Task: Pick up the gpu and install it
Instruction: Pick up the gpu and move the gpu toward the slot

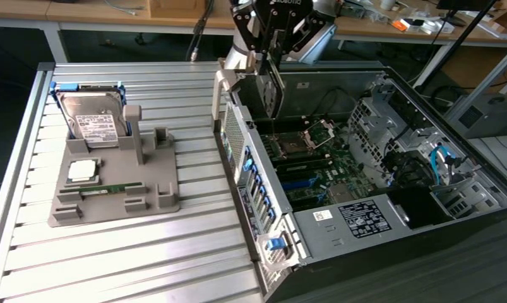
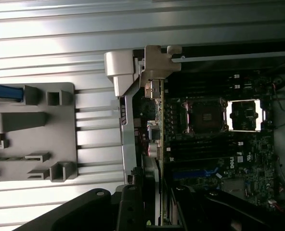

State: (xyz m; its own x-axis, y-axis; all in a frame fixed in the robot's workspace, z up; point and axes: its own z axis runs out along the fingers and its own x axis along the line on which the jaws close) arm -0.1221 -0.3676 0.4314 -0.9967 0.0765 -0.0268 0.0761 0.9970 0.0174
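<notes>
- Exterior view's left: parts tray (image 1: 110, 211) with hard drive (image 1: 93, 120), well apart from my work
- Centre: my gripper (image 1: 266, 57) is about half closed, clamping the gpu (image 1: 266, 95) by its top edge; the card hangs upright over the open case (image 1: 262, 196)
- Judgement: light, stiff, fragile board; grip bare edges, not components
- Silver bracket (image 1: 221, 95) hangs near the case's rear wall, little margin there
- Right: motherboard (image 1: 321, 164) below, open room above it

Gripper (image 1: 265, 62): clamped on the top of the graphics card (image 1: 273, 95).
Graphics card: hangs upright, its lower edge over the open computer case (image 1: 236, 136).
Grey holder (image 1: 156, 202): on the slatted table (image 1: 152, 259), at the exterior view's left of the case.
In the holder: hard drive (image 1: 93, 120) upright; processor chip (image 1: 83, 169) and memory stick (image 1: 101, 188) flat.
</notes>
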